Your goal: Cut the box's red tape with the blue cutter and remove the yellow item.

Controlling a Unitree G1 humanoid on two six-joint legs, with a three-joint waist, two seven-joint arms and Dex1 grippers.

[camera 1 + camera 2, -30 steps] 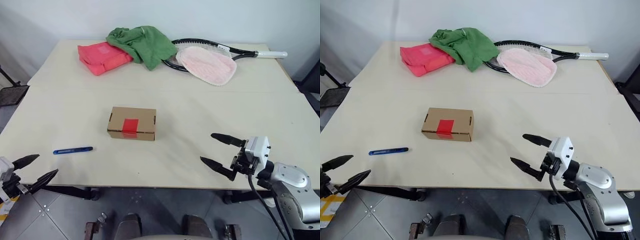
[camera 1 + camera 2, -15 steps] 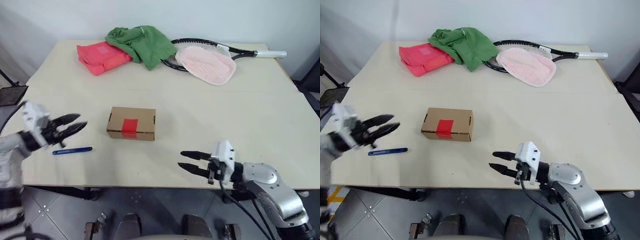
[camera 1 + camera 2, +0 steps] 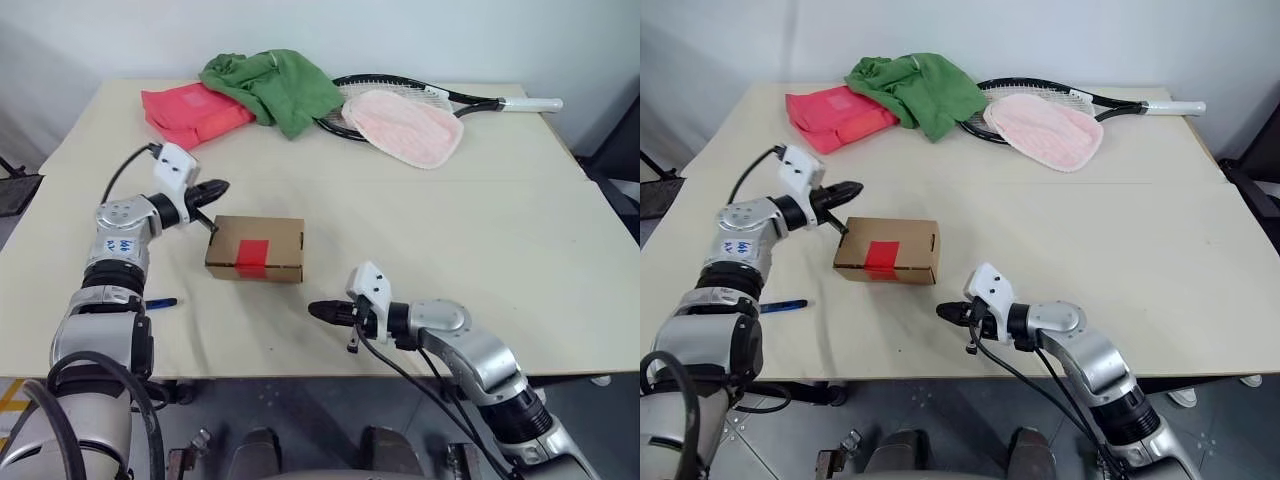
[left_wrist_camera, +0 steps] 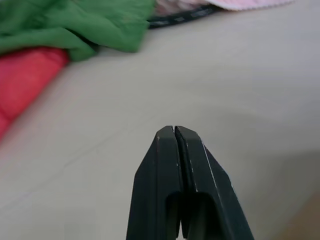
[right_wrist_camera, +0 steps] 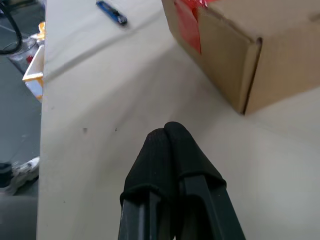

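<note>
The left gripper (image 3: 215, 187) has its 2 black fingers pressed together with nothing between them, and it hangs just beyond the far left corner of the box (image 3: 255, 249); whether it touches the cardboard cannot be told. The right gripper (image 3: 318, 312) is likewise pressed together and empty, pointing toward the robot's left over the table (image 3: 480, 230), near the box's front right corner but apart from it.

The box lies flat and closed, its long side facing the robot. The red tape (image 3: 252, 256) sits across the middle of its top and folds down over the front face, uncut. The blue cutter (image 3: 783, 306) lies on the table to the left of the box and nearer the robot, partly hidden behind the left arm, well apart from both grippers.

Far behind the box, along the table's back edge, lie a pink-red folded bag (image 3: 190, 112), a crumpled green cloth (image 3: 275, 85) overlapping it, and to their right a racket (image 3: 470, 100) with a pink cloth (image 3: 405, 127) over its head.
</note>
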